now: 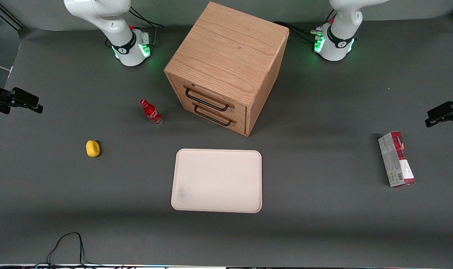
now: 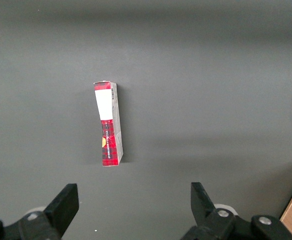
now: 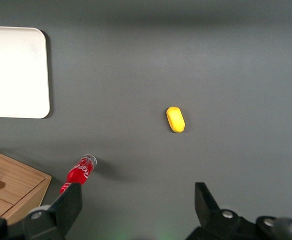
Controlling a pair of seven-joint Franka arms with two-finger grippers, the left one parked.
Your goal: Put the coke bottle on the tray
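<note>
The coke bottle [image 1: 151, 111] is small and red, with a red cap, white script and a clear base. It stands on the grey table beside the wooden cabinet, farther from the front camera than the tray [image 1: 217, 180]. The tray is flat and cream-white, lies in front of the cabinet's drawers, and holds nothing. In the right wrist view the gripper [image 3: 136, 210] hangs high above the table, open and empty. One of its fingers [image 3: 68, 200] covers the bottle's cap end [image 3: 80, 174]. The tray's corner [image 3: 16, 72] also shows there. The gripper is at the left edge of the front view.
A wooden two-drawer cabinet [image 1: 226, 67] stands mid-table, both drawers shut. A yellow lump [image 1: 92, 148] lies toward the working arm's end, also seen from the wrist [image 3: 175, 119]. A red-and-grey carton [image 1: 396, 158] lies toward the parked arm's end.
</note>
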